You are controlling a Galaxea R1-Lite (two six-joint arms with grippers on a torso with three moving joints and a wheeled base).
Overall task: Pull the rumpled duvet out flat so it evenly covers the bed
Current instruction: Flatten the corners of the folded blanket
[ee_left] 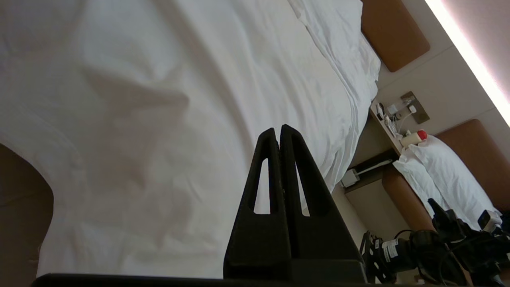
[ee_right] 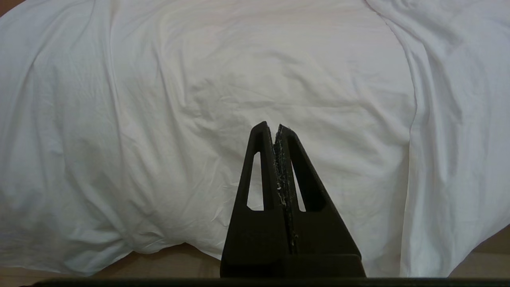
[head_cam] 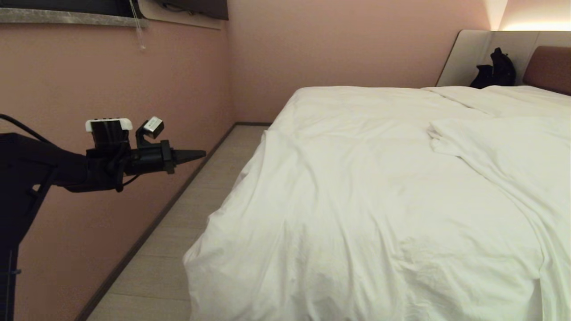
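Left hand (head_cam: 200, 154): closed and empty, held level in the air beside the bed (head_cam: 546, 67), well apart from it. Duvet (head_cam: 357, 187): spread over the mattress, wrinkled, one fold doubled back toward the right side. Step judged: approach; next move calls for opening on the near edge. Right hand (ee_right: 276, 128): closed, empty, above the duvet's foot edge. Bed base hidden; far corner cut off.

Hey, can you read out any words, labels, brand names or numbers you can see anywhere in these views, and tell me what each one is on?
No text is readable in any view.
White label on the black motor housing: print too small to read.
Red-capped bottle on the bedside shelf: no legible label.
White duvet, left gripper, right gripper: no markings.
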